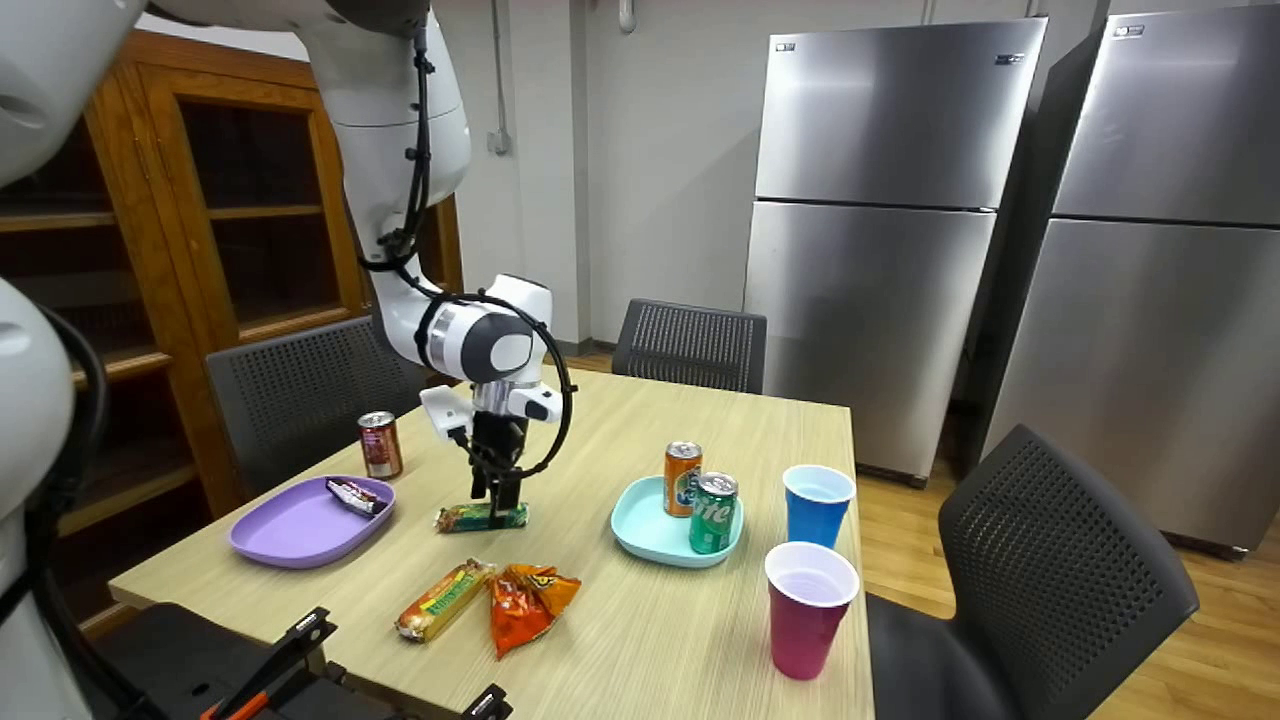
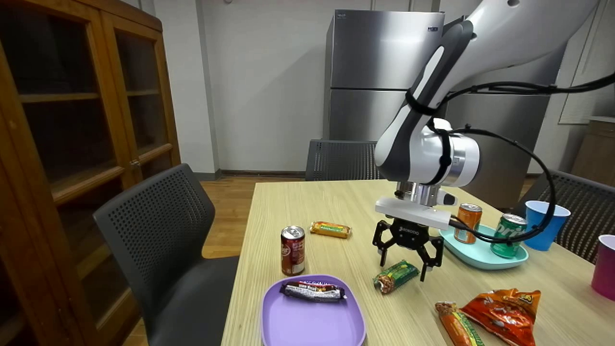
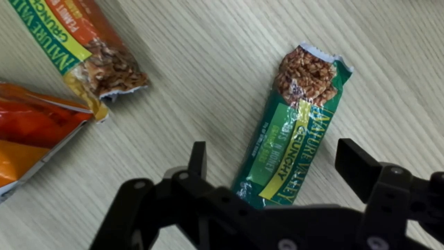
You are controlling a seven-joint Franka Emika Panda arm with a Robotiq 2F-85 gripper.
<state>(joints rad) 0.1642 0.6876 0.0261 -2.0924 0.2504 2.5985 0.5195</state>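
Note:
A green granola bar [image 3: 291, 146] lies flat on the table, also seen in both exterior views. My gripper [image 3: 272, 149] is open above it, pointing down. In the wrist view the fingers [image 3: 357, 166] stand on either side of the bar with a gap at each side, nothing gripped. The bar's near end is hidden behind the gripper's body. From an exterior view the spread gripper [image 2: 402, 271] is just over the green wrapper [image 2: 396, 276]. Nearby lie a granola bar in an orange and green wrapper [image 3: 62, 34] and an orange snack bag [image 3: 31, 132].
A purple plate [image 2: 312, 322] holds a dark-wrapped bar [image 2: 312, 291], with a dark red can [image 2: 293, 252] behind. On a turquoise plate [image 1: 640, 540] stand orange [image 1: 682, 480] and green cans [image 1: 713, 513]. Blue [image 1: 815, 510] and magenta cups [image 1: 808, 620] stand beside it. A yellow-orange bar [image 2: 330, 229] lies farther back.

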